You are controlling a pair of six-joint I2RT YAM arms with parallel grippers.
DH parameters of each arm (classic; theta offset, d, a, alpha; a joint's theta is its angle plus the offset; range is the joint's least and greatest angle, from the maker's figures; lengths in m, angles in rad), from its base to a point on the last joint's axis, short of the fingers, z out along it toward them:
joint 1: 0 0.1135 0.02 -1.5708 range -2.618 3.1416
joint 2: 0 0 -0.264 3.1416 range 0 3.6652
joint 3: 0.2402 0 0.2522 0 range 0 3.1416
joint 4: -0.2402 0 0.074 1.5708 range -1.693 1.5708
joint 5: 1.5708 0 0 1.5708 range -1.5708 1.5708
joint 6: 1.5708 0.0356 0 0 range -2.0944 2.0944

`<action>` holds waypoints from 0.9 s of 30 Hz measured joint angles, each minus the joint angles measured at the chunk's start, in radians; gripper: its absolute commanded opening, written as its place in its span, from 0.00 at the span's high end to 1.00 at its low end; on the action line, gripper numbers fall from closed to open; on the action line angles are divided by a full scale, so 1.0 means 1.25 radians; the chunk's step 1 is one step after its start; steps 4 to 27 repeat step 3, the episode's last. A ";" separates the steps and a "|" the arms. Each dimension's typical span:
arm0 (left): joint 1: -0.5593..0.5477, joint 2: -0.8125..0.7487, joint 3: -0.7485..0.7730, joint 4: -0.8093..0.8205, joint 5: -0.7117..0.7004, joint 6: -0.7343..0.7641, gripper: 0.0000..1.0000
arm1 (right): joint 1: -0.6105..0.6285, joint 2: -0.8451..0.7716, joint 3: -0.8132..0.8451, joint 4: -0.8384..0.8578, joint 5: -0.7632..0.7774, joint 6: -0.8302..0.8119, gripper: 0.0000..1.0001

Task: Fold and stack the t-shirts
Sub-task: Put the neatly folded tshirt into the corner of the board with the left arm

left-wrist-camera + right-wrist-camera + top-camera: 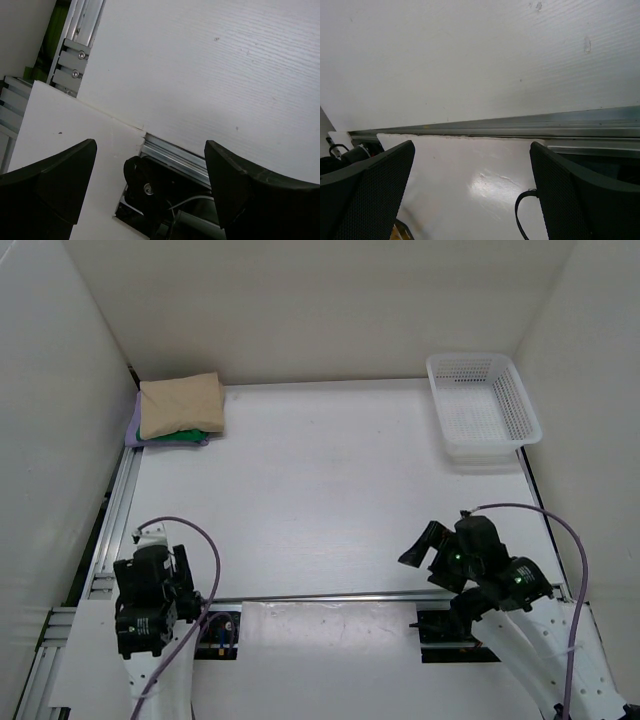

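The t-shirts lie folded in one stack at the table's back left corner. The beige one (181, 403) is on top, the green one (180, 436) shows under its front edge, and the lavender one (133, 428) peeks out at the bottom left. Both arms are drawn back near their bases, far from the stack. My left gripper (188, 590) (150, 167) is open over the near rail with nothing between its fingers. My right gripper (420, 548) (472, 167) is open and empty above the near edge of the table.
A white mesh basket (483, 405) stands empty at the back right corner. A metal rail (330, 596) runs across the near edge between the arm bases. White walls close in the left, back and right sides.
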 measured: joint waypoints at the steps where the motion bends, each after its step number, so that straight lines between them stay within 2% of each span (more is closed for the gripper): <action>1: 0.000 -0.004 -0.003 0.003 -0.002 0.000 0.00 | 0.000 -0.010 -0.002 0.002 -0.001 0.002 0.00; 27: 0.000 -0.005 -0.012 0.013 -0.004 0.000 0.00 | 0.000 -0.028 -0.005 0.004 -0.003 0.007 0.00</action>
